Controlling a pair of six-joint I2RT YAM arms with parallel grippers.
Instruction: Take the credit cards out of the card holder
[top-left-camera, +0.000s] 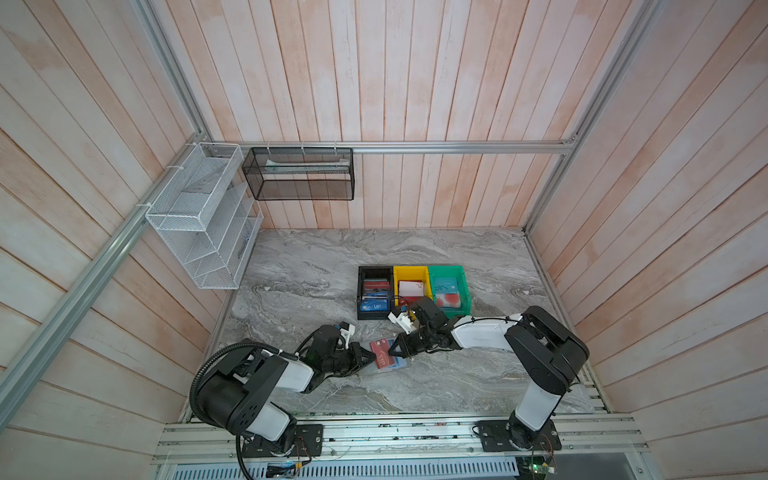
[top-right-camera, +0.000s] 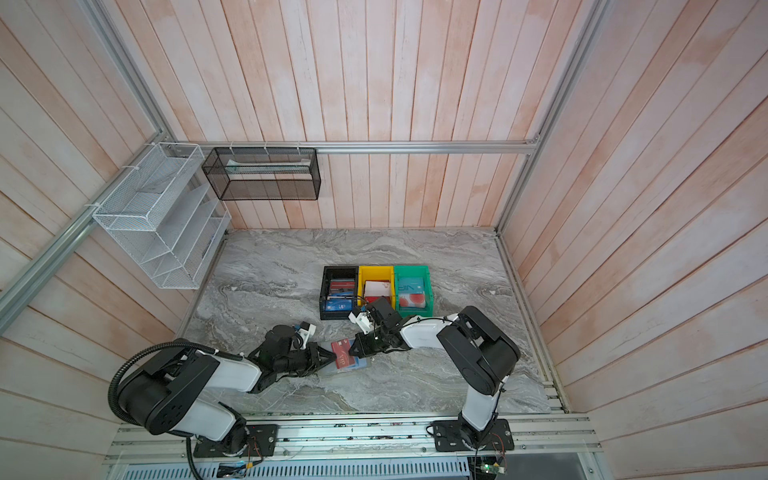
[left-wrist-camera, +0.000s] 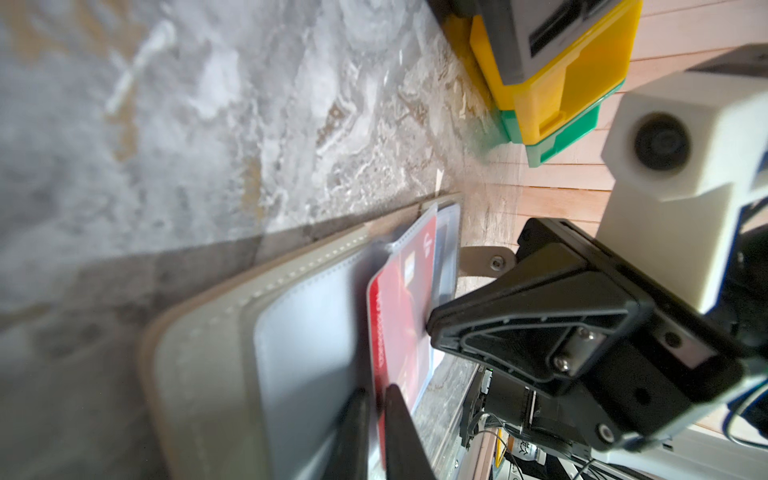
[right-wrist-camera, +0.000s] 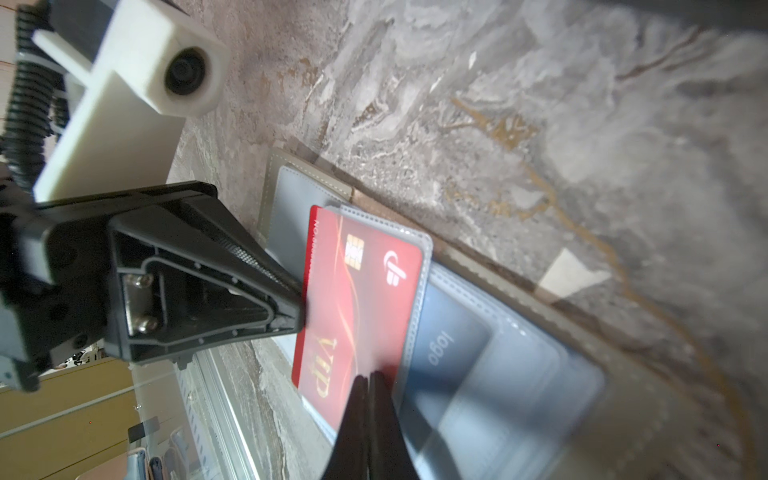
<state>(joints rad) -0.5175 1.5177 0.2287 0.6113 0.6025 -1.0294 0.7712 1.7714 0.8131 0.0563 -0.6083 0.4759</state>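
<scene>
1. Card holder (top-left-camera: 400, 365) lies open and flat on the marble table (top-left-camera: 311, 270), toward the front edge and between the two arms; both top views show it (top-right-camera: 362, 365), in front of the row of bins and apart from it
2. Red card (right-wrist-camera: 357, 291), with a chip and gold "VIP" lettering, sits partly inside a translucent pocket (right-wrist-camera: 390, 227) of the holder; a strip along one edge sticks out on the side facing the left gripper (left-wrist-camera: 375, 390)
3. The left gripper is closing on that exposed strip: in its wrist view the two fingers (left-wrist-camera: 351, 432) stand on either side of the thin card, with only the card between them
4. The right gripper (right-wrist-camera: 369, 376) meets the holder from the opposite side, its fingers pressed together on the pocket's edge; whether they also nip the card inside I cannot tell
5. A dark card marked "logo" (right-wrist-camera: 442, 345) lies in a pocket underneath
6. Farther back, the black bin (top-left-camera: 362, 272), yellow bin (top-left-camera: 409, 270) and green bin (top-left-camera: 446, 269) stand side by side, touching, each holding cards; a teal card (top-left-camera: 446, 286) lies in the green one
</scene>
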